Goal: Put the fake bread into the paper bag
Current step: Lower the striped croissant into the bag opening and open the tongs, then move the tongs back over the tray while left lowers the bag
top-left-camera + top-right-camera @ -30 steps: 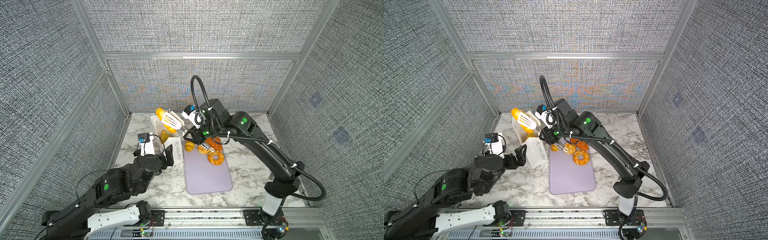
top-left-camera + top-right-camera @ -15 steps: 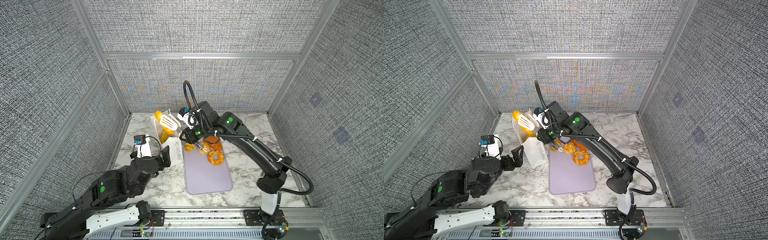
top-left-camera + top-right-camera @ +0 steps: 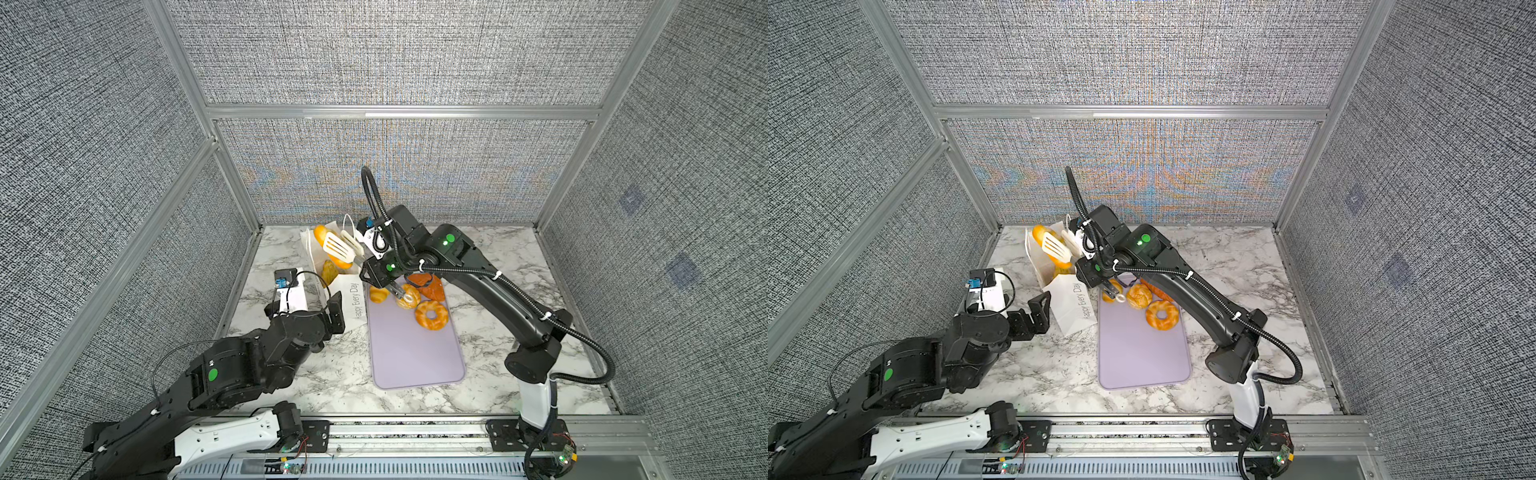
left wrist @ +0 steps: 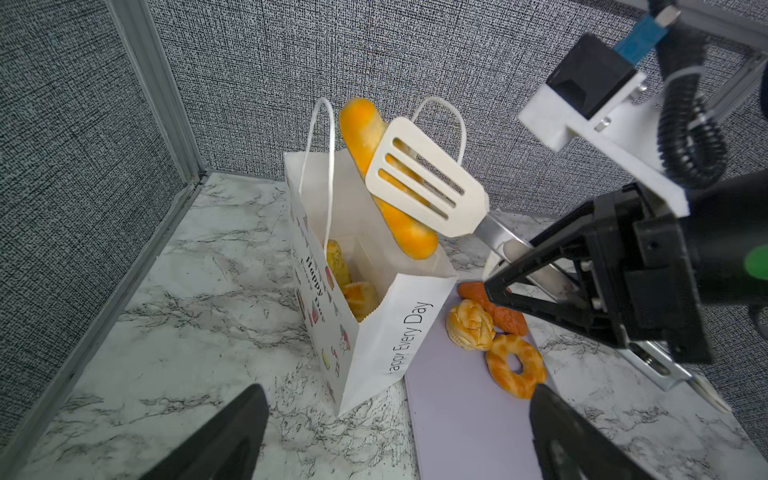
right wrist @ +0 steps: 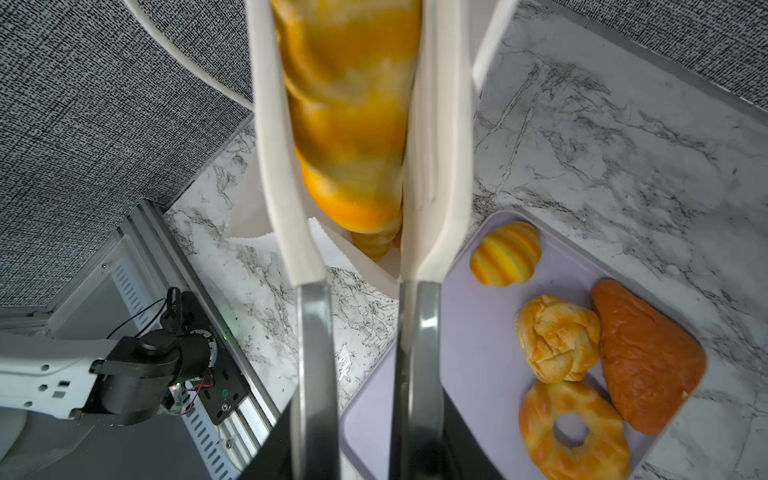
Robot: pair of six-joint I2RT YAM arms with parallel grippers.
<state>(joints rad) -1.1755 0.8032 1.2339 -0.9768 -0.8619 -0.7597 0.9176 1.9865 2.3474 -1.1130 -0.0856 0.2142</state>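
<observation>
The right gripper is clamped on the metal handles of white tongs. Their slotted blades flank a long loaf tilted over the mouth of the paper bag; how firmly they pinch it is unclear. The bag stands upright near the bench's far left corner, just beside the lilac tray, with pastries inside. The left gripper gapes wide and empty near the bag. A ring doughnut, two buns and a reddish wedge lie at the tray's far end.

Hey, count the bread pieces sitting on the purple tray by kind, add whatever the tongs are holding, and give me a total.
Striped bun: 1
Knotted roll: 1
Ring doughnut: 1
Reddish wedge: 1
Long loaf in the tongs: 1
Total: 5
</observation>
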